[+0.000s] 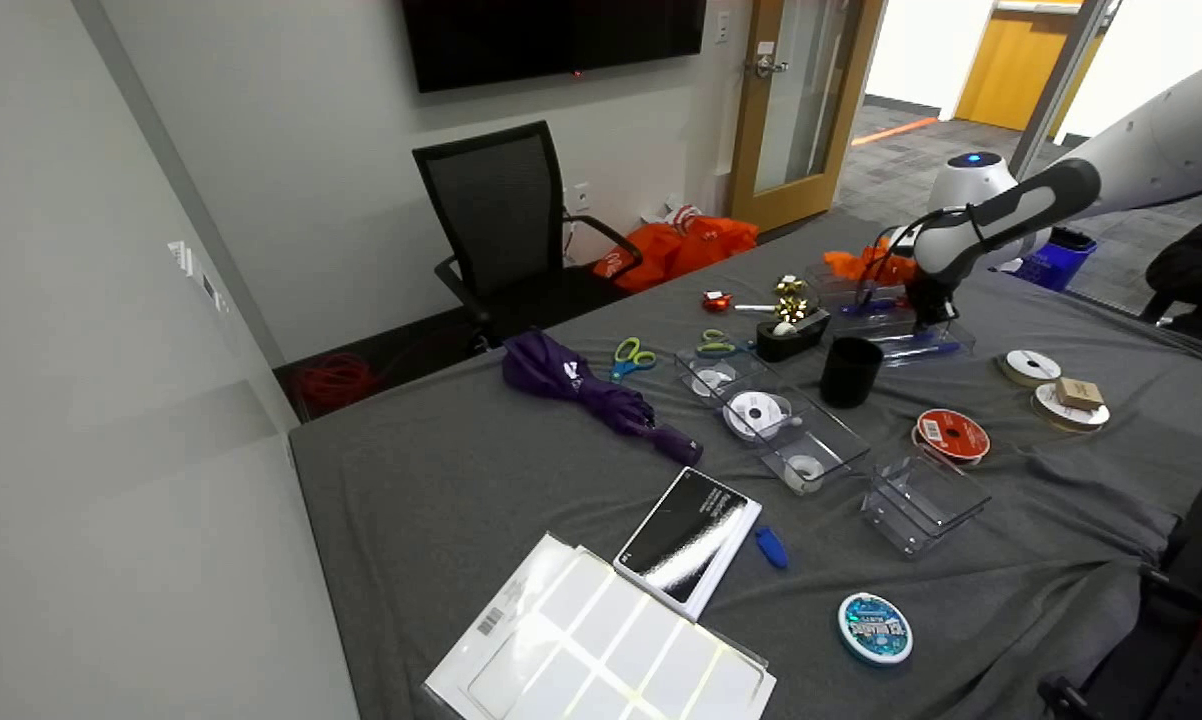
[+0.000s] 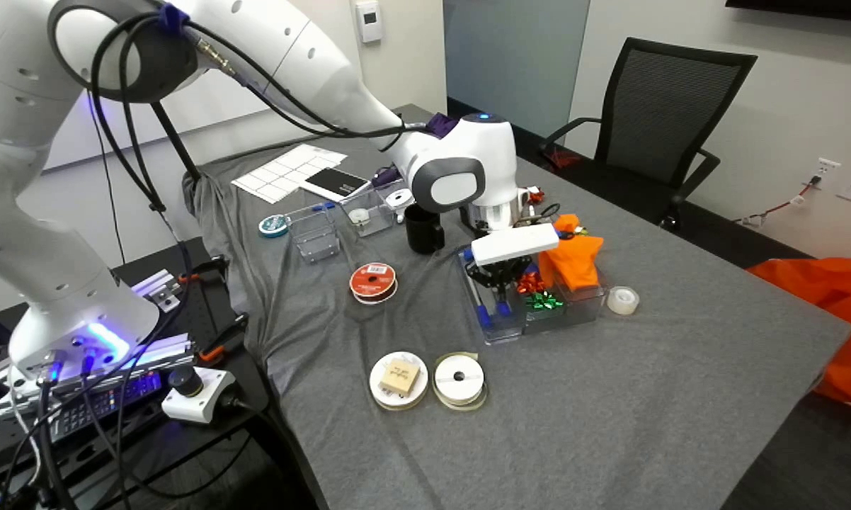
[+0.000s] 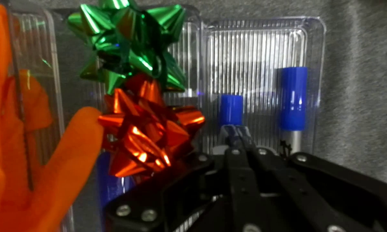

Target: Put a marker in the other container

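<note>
A clear divided tray (image 3: 322, 58) lies under my gripper; it also shows in both exterior views (image 1: 965, 345) (image 2: 567, 323). In the wrist view one marker with a blue cap (image 3: 231, 109) lies in its right compartment, and a second marker (image 3: 294, 98) lies along the right wall. My gripper (image 3: 237, 127) has its fingertips together, right over the first marker's body just behind the cap; nothing shows between them. The gripper also shows in an exterior view (image 2: 501, 294), low over the tray. The fingers hide most of the first marker.
A red bow (image 3: 148, 129), a green bow (image 3: 132, 42) and orange cloth (image 3: 61, 167) lie left of the markers. A black mug (image 2: 423, 230), a clear tray with tape rolls (image 1: 841, 452), a clear box (image 1: 926, 505) and a red ribbon spool (image 2: 373, 280) stand nearby.
</note>
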You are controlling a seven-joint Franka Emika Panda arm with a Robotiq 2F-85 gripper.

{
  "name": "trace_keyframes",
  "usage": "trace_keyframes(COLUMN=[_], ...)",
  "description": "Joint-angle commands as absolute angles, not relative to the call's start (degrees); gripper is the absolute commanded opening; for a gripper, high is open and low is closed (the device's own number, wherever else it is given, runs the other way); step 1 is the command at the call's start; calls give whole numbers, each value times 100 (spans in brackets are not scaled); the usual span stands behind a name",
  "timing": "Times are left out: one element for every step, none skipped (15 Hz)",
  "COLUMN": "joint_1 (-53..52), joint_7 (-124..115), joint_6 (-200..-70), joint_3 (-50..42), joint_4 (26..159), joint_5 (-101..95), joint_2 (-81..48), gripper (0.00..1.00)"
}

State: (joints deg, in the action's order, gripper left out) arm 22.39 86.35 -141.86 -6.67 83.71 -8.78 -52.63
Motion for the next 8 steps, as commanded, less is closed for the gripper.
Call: trace_keyframes(joint_1=[2444,2451,2472,2490,2512,2522,2537,2550], joint_7=[9032,9103,9208,9299,9395,9470,9530,9576], joint_6=[-14111,-14082,-14028,-13989,-13962,-13925,-13966,-13992], joint_3=[-496,-492,-472,-461,-449,-455,-458,-461], joint_4=[8743,8787,8881,8961,9077,9158,9243,9318], joint_5=[-915,-908,-891,-879,-867,-860,-855,-850], joint_2=[-5201,-5164,-5080,-5016,-4937,-4911,-4889,-4878], gripper=[0,0,0,0,0,0,0,0])
